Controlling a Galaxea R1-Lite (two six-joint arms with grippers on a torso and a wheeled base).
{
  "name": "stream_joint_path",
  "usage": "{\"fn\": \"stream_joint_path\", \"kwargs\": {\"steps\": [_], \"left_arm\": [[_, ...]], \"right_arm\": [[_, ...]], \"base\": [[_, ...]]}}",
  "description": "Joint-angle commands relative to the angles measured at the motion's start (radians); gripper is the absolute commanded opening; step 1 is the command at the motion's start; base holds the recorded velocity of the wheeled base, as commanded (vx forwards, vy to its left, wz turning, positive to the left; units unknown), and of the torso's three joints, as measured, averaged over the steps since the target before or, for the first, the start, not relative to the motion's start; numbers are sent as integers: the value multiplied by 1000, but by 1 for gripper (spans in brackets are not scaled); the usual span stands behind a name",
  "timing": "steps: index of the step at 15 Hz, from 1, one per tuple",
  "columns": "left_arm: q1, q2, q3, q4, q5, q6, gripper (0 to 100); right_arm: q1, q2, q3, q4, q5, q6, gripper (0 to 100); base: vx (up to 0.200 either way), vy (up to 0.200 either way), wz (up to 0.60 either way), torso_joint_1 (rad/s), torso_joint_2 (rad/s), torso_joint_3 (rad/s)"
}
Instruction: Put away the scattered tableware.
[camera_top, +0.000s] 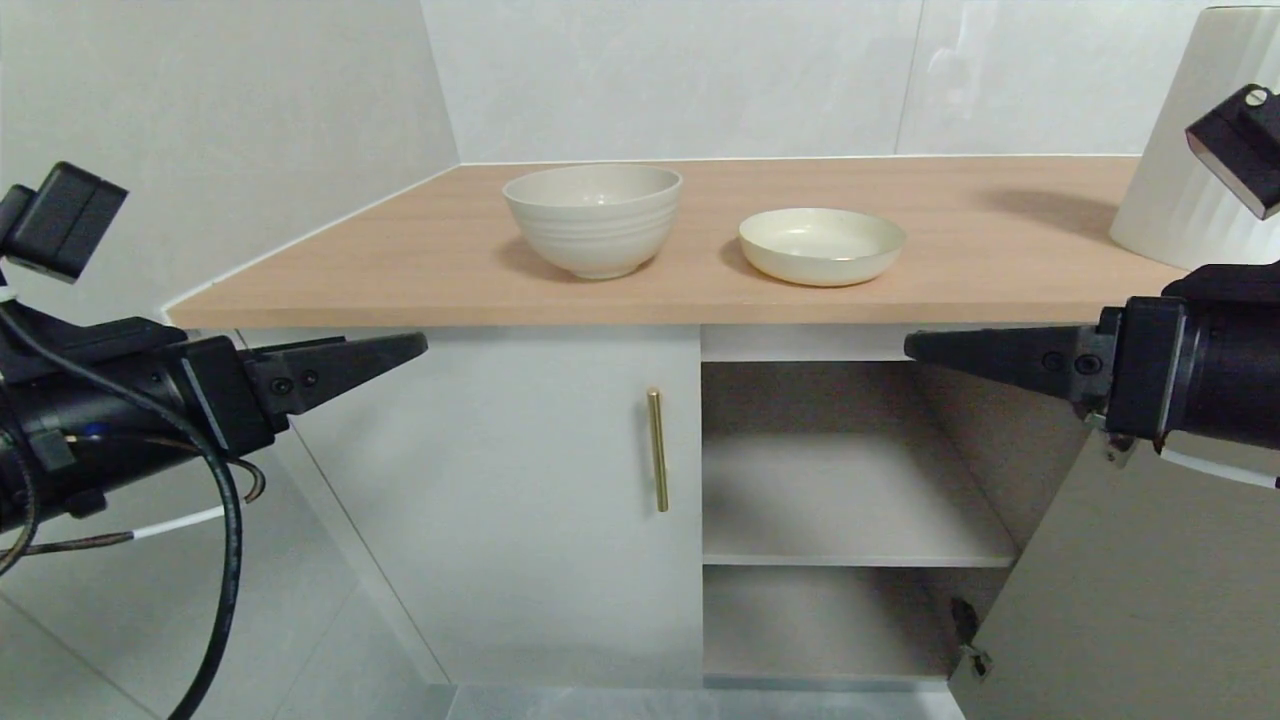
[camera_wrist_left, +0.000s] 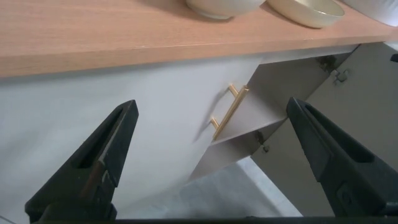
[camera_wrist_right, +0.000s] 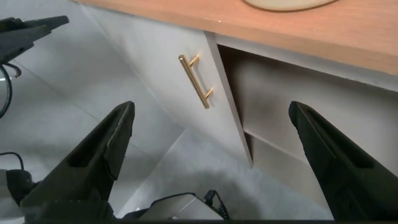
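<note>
**A:** Nearest us, the left gripper hangs in front of the closed cabinet door, just below the table edge. Its jaws are spread wide with nothing between them.

**B:** The right gripper is across from it, level with the top of the open compartment. Its jaws are wide too, and empty. The 2 tips point at each other, well apart.

**A:** Between them is the gold handle, upright on the closed door's edge. Beside it, the open side shows 1 shelf with a lower space beneath.

**B:** The open door is swung out toward us on the right.

**A:** Up on the table sit 2 pieces of tableware. The deep ribbed bowl stands upright above the closed door.

**B:** The shallow cream dish sits to its right, near it but not touching, above the open compartment.

**A:** Far right, a tall white ribbed container stands against the pale wall.
</note>
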Motion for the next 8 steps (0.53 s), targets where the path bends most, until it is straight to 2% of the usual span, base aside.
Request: {"fn": "stream_joint_path", "kwargs": {"steps": [1,5,8], "left_arm": [[0,1,-1,0,-1,0,100],[0,6,-1,-2,-1,0,100],[0,6,-1,0,-1,0,100]], "right_arm": [[1,6,0,-3,0,-1,100],[1,12,0,-3,-3,-2,100],[-2,21,0,-4,-5,-2,100]], "base": [[0,0,0,41,-115,-51],[0,0,0,123,-281,-237],[0,0,0,98,-538,-269]]}}
